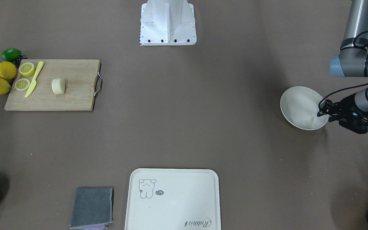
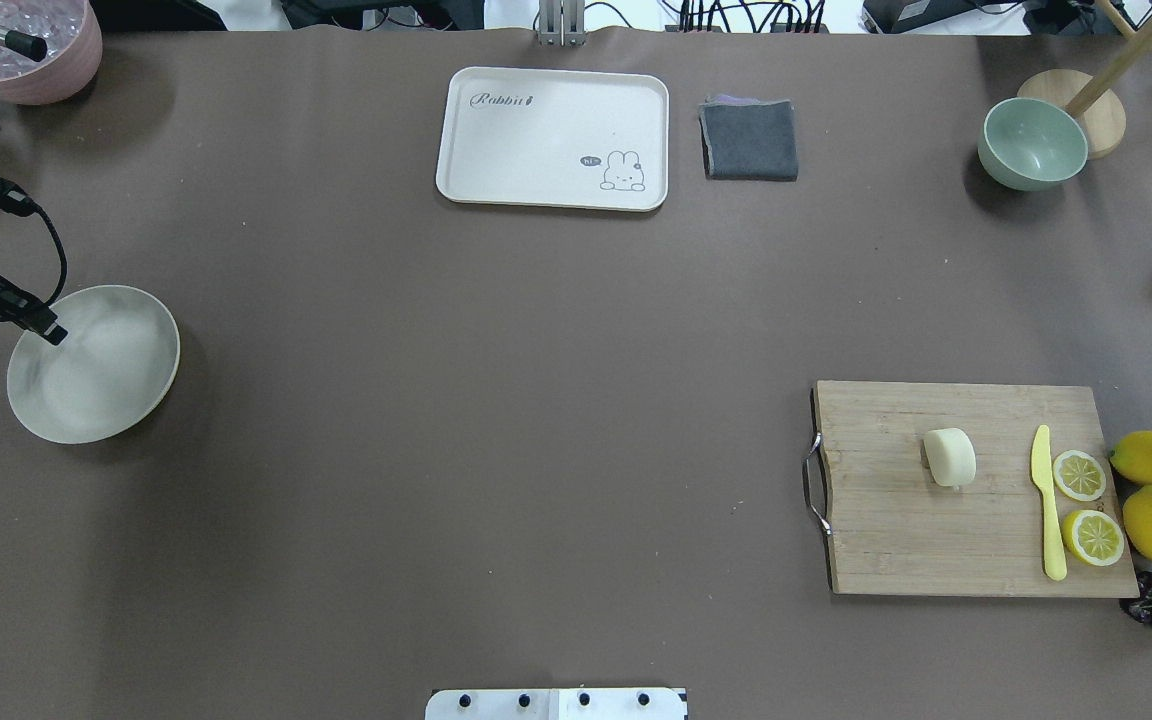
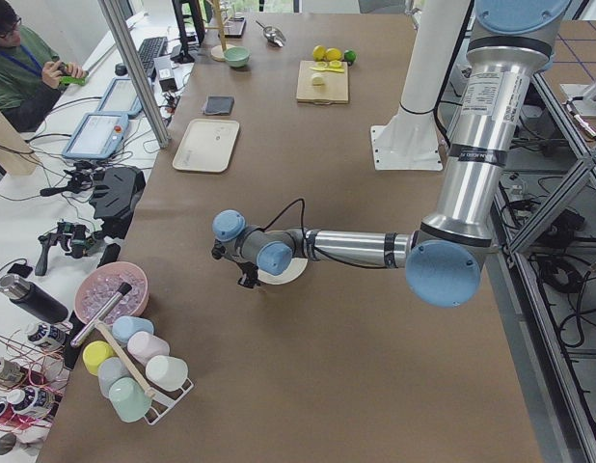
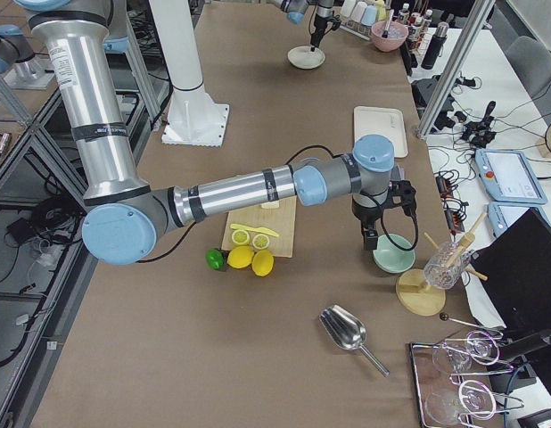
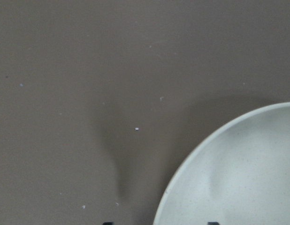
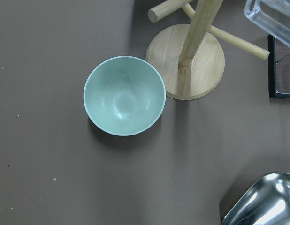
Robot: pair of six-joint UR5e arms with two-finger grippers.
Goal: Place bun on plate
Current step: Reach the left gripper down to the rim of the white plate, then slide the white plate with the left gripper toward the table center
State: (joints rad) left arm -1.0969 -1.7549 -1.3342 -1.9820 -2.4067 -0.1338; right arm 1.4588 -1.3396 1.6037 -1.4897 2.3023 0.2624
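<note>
The bun [image 2: 950, 457] sat on the cutting board [image 2: 896, 540], lower right overhead, looking soft and light, wanting a gentle pinch across its sides; left hand [image 1: 325, 112] hung spread over the plate [image 2: 96, 400] rim, right hand [image 4: 372, 234] wide open.

Brown table [image 2: 496, 400]: plate [image 2: 106, 385], tray [image 2: 551, 135], cloth [image 2: 749, 140], board [image 2: 896, 540], bowl [image 2: 1031, 145].

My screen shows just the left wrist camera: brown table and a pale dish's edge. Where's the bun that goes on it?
Observer: The bun lies on a wooden cutting board at the table's opposite end, on the robot's right, far from the plate.
Visitor: Is the other arm over there?
Observer: Yes, but the right gripper hangs near a pale green bowl, away from the board.
</note>
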